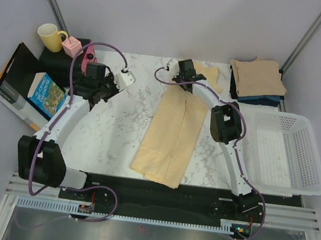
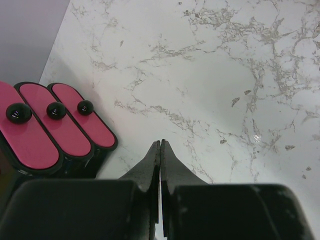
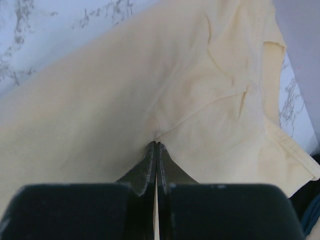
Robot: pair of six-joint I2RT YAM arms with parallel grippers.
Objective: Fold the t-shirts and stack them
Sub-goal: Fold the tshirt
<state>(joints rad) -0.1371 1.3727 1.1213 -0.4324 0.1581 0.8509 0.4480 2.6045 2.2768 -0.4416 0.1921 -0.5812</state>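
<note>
Showing upper-right stack: tan t-shirt (image 1: 258, 78) hides most of dark t-shirts (image 1: 263, 100) beneath. Cream t-shirt (image 1: 170, 139), ctr frame, top end under arm. R gripper (image 3: 157, 144): jaws together, tips on shirt crease; pinch unclear. L gripper (image 2: 160, 142): together, empty, over table (image 2: 210, 75).

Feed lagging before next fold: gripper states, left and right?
Left gripper: closed, empty, over the white marble table.
Right gripper: closed, pinching the pale yellow cotton t-shirt.
</note>
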